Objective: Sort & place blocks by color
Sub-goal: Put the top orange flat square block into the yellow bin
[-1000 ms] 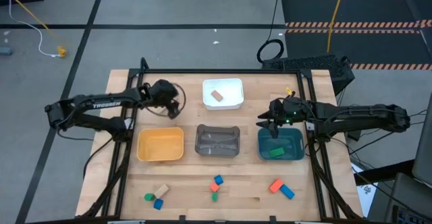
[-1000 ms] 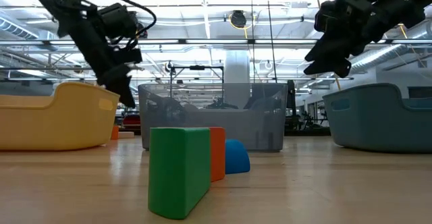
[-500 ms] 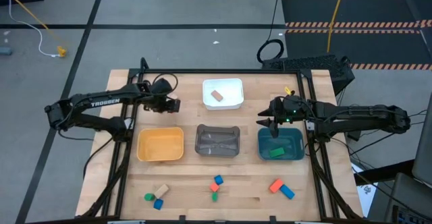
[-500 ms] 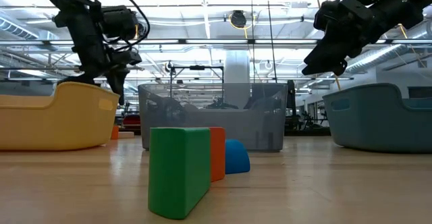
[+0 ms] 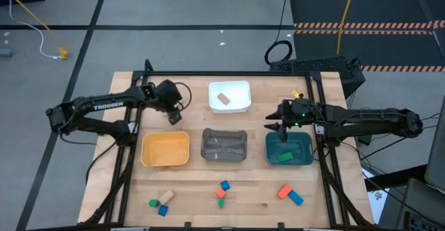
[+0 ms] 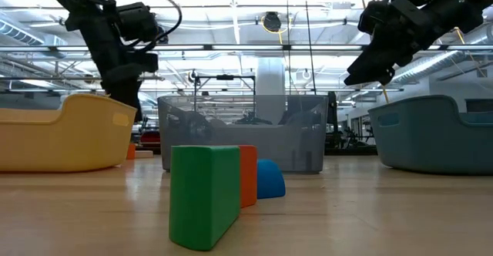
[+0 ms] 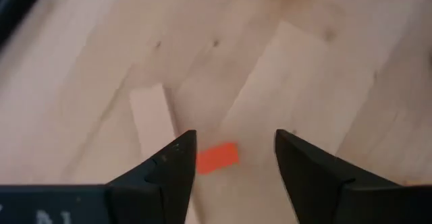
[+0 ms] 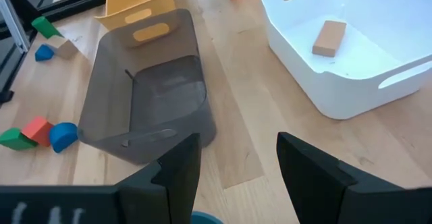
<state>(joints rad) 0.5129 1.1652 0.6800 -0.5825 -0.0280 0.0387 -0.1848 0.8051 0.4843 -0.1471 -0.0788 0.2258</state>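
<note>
My left gripper [image 5: 174,117] [image 7: 234,140] hangs open over the table's far left part, beyond the yellow tray [image 5: 165,163]. A small red-orange block [image 7: 217,158] lies flat on the wood below it, between the two fingers and untouched. My right gripper [image 5: 273,128] [image 8: 236,143] waits open at the teal tray's [image 5: 307,149] far left corner. A tan block [image 5: 223,99] lies in the white tray [image 5: 229,85], a green block [image 5: 284,157] in the teal tray. Three small groups of blocks lie along the near edge.
The grey tray [image 5: 224,160] stands between the yellow and teal trays. Near-edge groups: green [image 5: 153,203], blue [image 5: 163,209] and tan [image 5: 167,196] at left; blue [image 5: 224,186], red [image 5: 220,193] and green [image 5: 221,203] in the middle; red [image 5: 284,191] and blue [image 5: 297,198] at right. Bare wood lies between trays and groups.
My left gripper has turned about its wrist over the far left part of the table, rising a little and then coming down again toward the wood, and has kept nearly the same place.
</note>
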